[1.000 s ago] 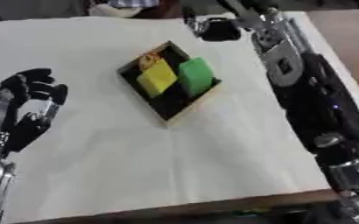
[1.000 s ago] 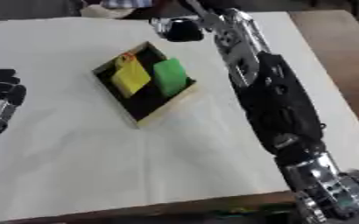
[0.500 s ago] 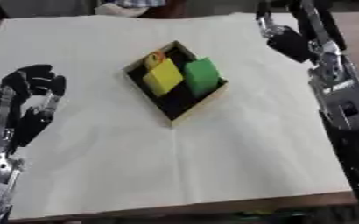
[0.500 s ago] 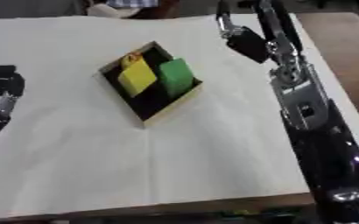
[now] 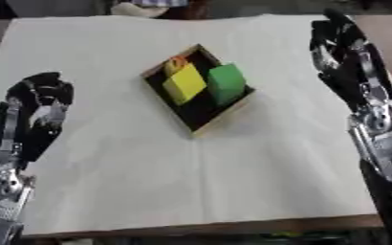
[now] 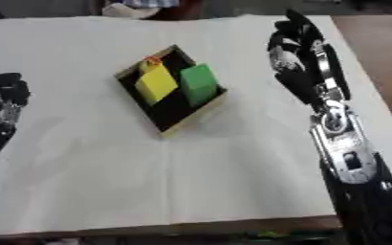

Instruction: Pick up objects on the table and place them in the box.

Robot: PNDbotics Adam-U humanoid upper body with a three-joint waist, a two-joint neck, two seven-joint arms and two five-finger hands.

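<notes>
We see the white-covered counter (image 5: 107, 191) bare of loose objects, so the task looks finished to us. The box (image 5: 201, 123) at its middle holds a green block (image 5: 227, 83), a yellow block (image 5: 183, 85) and something small and orange (image 5: 176, 61). Our left hand (image 5: 38, 107) and right hand (image 5: 342, 48) hover at the sides, fingers relaxed, holding nothing.

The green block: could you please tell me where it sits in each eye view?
Left eye view: green block just right of centre, upper half, inside the box.
Right eye view: at centre, upper half.
Shared landmark: the yellow block on its left.

Two blocks (image 5: 206, 83) side by side in box (image 5: 224, 114)
</notes>
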